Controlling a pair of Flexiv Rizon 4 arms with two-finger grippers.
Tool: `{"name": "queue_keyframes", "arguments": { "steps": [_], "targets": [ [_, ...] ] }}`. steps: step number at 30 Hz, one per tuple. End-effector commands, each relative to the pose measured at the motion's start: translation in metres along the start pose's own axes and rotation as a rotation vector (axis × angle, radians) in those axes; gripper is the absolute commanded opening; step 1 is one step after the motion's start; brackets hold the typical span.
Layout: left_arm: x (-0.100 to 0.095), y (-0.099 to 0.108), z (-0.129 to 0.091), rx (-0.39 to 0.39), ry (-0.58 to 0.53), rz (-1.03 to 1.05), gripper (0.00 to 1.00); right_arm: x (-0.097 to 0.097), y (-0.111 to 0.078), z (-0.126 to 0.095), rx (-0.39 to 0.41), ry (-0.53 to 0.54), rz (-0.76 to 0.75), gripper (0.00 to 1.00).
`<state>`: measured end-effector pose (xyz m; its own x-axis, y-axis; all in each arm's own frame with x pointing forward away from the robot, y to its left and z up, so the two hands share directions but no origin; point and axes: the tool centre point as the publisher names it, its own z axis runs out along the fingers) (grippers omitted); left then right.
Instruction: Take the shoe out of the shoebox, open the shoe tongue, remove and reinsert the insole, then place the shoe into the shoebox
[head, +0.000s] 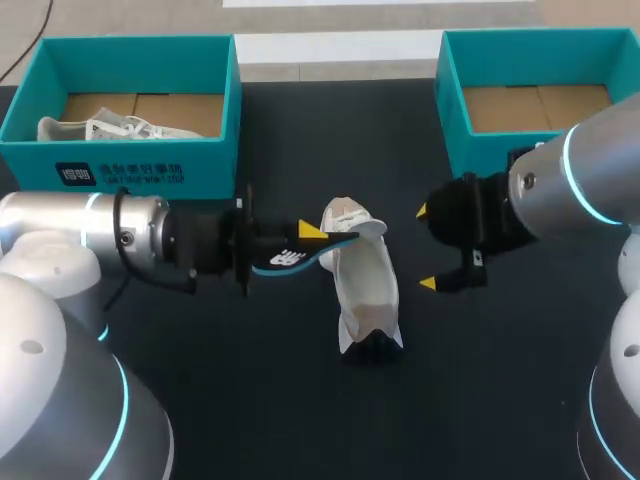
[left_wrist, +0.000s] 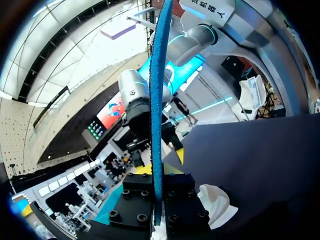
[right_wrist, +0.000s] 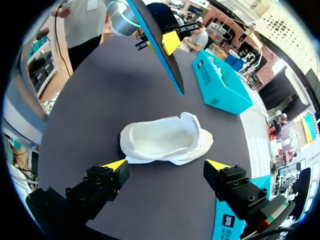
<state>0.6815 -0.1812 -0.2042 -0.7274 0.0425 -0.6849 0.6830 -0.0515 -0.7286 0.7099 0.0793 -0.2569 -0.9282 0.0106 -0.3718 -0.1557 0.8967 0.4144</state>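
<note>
From above, the left tool (head: 305, 240) grips the one blue insole (head: 285, 260) over the white shoe (head: 365, 290), presumably poised for reinsertion. The shoe lies on the dark surface (head: 250, 400) between two teal shoeboxes (head: 130, 45), with a second shoe (head: 120, 128) in the left one. The left wrist view shows the insole edge-on, clamped in that tool. The right wrist view shows the right tool (right_wrist: 166, 165) spread wide near the shoe, touching nothing, likely ready to steady it.

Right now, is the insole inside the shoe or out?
Out: the left gripper is shut on the blue insole, held apart from the white shoe.
</note>
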Motion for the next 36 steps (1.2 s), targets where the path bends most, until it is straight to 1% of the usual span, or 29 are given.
{"name": "queue_keyframes", "arguments": {
  "steps": [1, 5, 10, 11, 16, 20, 22, 23, 27, 33, 36],
  "targets": [
    [0.017, 0.0, 0.01, -0.008, -0.016, -0.009, 0.0, -0.006, -0.008, 0.014, -0.007, 0.018, -0.013, 1.0],
    [0.025, 0.001, 0.013, -0.027, -0.018, -0.008, 0.0, -0.009, -0.015, 0.025, -0.006, 0.037, -0.071, 1.0],
    [0.032, 0.007, 0.018, -0.023, -0.036, -0.029, 0.0, -0.01, -0.025, 0.037, -0.023, 0.069, -0.114, 1.0],
    [0.033, 0.008, 0.02, -0.025, -0.04, -0.033, 0.0, -0.01, -0.027, 0.04, -0.004, 0.082, -0.116, 1.0],
    [0.04, 0.015, 0.029, -0.02, -0.049, -0.044, 0.0, -0.008, -0.035, 0.05, -0.009, 0.085, -0.138, 1.0],
    [0.042, 0.021, 0.036, -0.017, -0.044, -0.047, 0.0, -0.006, -0.041, 0.058, -0.037, 0.07, -0.137, 1.0],
    [0.043, 0.024, 0.039, -0.016, -0.042, -0.046, 0.0, -0.006, -0.041, 0.061, -0.035, 0.079, -0.145, 1.0],
    [0.043, 0.025, 0.041, -0.016, -0.04, -0.046, 0.0, -0.006, -0.041, 0.063, -0.047, 0.079, -0.15, 1.0],
    [0.045, 0.032, 0.046, -0.013, -0.044, -0.052, 0.0, -0.007, -0.039, 0.069, -0.037, 0.083, -0.157, 1.0],
    [0.045, 0.036, 0.052, -0.015, -0.042, -0.05, 0.0, -0.008, -0.031, 0.075, -0.031, 0.092, -0.191, 1.0],
    [0.046, 0.039, 0.052, -0.021, -0.038, -0.052, 0.0, -0.008, -0.029, 0.08, -0.015, 0.109, -0.207, 1.0]
  ]
}}
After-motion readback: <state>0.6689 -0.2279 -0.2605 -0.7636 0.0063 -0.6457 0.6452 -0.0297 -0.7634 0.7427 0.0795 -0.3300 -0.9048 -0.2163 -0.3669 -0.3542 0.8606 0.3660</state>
